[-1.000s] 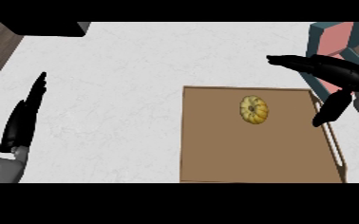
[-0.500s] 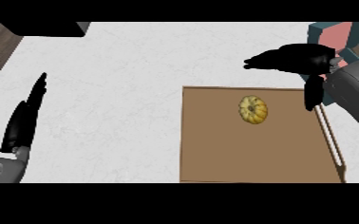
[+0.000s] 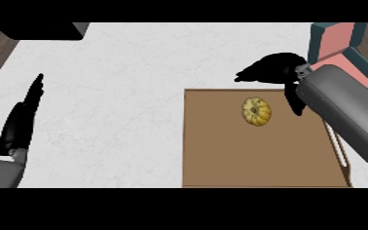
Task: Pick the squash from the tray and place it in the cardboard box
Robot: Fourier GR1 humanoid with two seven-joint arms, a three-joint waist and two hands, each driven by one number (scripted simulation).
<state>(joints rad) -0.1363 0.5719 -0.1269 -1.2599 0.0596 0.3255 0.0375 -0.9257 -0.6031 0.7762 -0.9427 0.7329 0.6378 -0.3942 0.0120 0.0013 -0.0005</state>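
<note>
A small yellow squash (image 3: 256, 111) lies on the brown tray (image 3: 237, 161), near the tray's far edge. My right hand (image 3: 277, 70) hovers over the tray's far right corner, just beyond and to the right of the squash, fingers spread and relaxed, holding nothing; its thumb (image 3: 293, 100) hangs down right of the squash. My left hand (image 3: 23, 119) rests open at the left edge, fingers straight and pointing away. A pink and teal box-like object (image 3: 338, 41) shows at the far right; no plain cardboard box is visible.
A dark block (image 3: 43, 30) sits at the counter's far left corner. White counter (image 3: 122, 102) spreads between the left hand and the tray. The tray has a pale handle slot (image 3: 339, 148) on its right side.
My right hand and forearm have moved left and nearer, from beyond the tray's right edge to its far right corner beside the squash. The squash and the left hand have stayed put.
</note>
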